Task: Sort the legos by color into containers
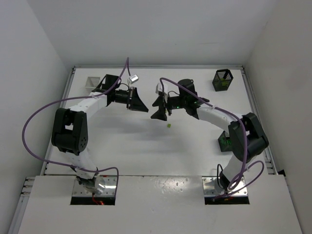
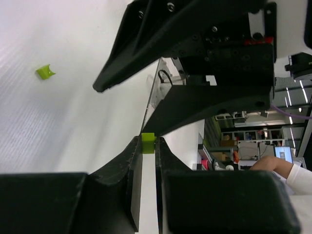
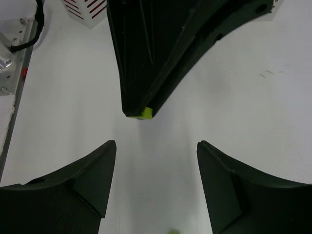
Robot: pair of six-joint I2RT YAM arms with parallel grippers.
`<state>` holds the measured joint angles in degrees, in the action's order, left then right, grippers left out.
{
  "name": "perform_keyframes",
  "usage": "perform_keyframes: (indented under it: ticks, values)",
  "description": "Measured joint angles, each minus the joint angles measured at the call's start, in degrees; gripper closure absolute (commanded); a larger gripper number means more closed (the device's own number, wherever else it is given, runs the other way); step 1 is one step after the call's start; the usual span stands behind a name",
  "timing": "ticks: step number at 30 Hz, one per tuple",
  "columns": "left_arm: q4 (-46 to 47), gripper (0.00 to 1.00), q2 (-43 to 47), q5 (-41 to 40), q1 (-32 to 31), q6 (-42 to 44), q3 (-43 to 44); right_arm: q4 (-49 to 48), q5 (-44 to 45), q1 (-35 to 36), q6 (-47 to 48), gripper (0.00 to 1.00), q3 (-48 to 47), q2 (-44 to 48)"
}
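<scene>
One lego [image 2: 147, 144] pinched in left gripper [image 1: 145, 109], over table [image 1: 146, 151] middle, edges far.

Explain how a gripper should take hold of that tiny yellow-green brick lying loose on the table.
Pinch the loose yellow-green brick across two opposite side faces, coming straight down from above. It lies low on the flat table with bare surface all round, so probably only a top approach lets jaws straddle it. The open right gripper hangs closest.
</scene>
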<state>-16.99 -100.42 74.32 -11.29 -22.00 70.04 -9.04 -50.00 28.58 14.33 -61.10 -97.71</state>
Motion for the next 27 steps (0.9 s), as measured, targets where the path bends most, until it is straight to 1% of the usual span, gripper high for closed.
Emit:
perform_keyframes:
  ticks: [5, 10, 11, 13, 15, 16, 18, 19, 21, 22, 23, 25, 27]
  values:
    - [0.11, 0.98, 0.0, -0.15, 0.0, -0.15, 0.0, -0.42, -0.02, 1.81, 0.0, 0.34, -0.94, 0.0]
    - [0.42, 0.98, 0.0, -0.26, 0.0, -0.17, 0.0, -0.35, 0.0, 2.89, 0.02, 0.44, -1.81, 0.02]
    - [0.42, 0.98, 0.0, -0.28, 0.0, -0.17, 0.0, -0.37, 0.13, 3.06, 0.02, 0.44, -2.01, 0.02]
    - [0.42, 0.98, 0.0, -0.35, 0.0, -0.17, 0.0, -0.37, 0.33, 3.45, 0.02, 0.49, -2.4, 0.02]
    - [0.42, 0.98, 0.0, -0.48, 0.0, -0.17, 0.0, -0.46, 0.57, 3.76, 0.02, 0.52, -2.64, 0.02]
    - [0.42, 0.98, 0.0, -0.52, 0.0, -0.17, 0.0, -0.63, 0.72, 3.87, 0.04, 0.57, -2.69, 0.02]
    - [0.42, 0.98, 0.0, -0.59, 0.0, -0.17, 0.0, -1.11, 1.14, 4.04, 0.07, 0.64, -2.73, 0.02]
    - [0.39, 0.98, 0.0, -0.57, 0.0, -0.17, -0.02, -1.16, 1.7, 4.11, 0.04, 0.74, -2.82, 0.02]
    - [0.44, 0.98, 0.0, -0.83, 0.0, -0.52, -0.02, -1.09, 2.16, 4.09, 0.5, 0.83, -3.02, 0.02]
    - [0.39, 0.98, 0.0, -1.29, 0.04, -0.87, -0.02, -1.01, 2.54, 4.15, 0.68, 0.89, -3.02, 0.02]
    - [0.39, 0.98, 0.0, -1.57, 0.13, -1.16, -0.02, -0.96, 2.91, 4.22, 0.94, 0.92, -3.02, 0.02]
    - [0.33, 0.94, 0.0, -2.32, 0.2, -1.86, -0.02, -0.74, 3.52, 4.31, 1.55, 0.97, -3.02, 0.02]
    - [0.35, 0.88, 0.0, -2.8, 0.22, -2.36, -0.02, -0.52, 3.96, 4.35, 2.29, 0.97, -3.02, 0.02]
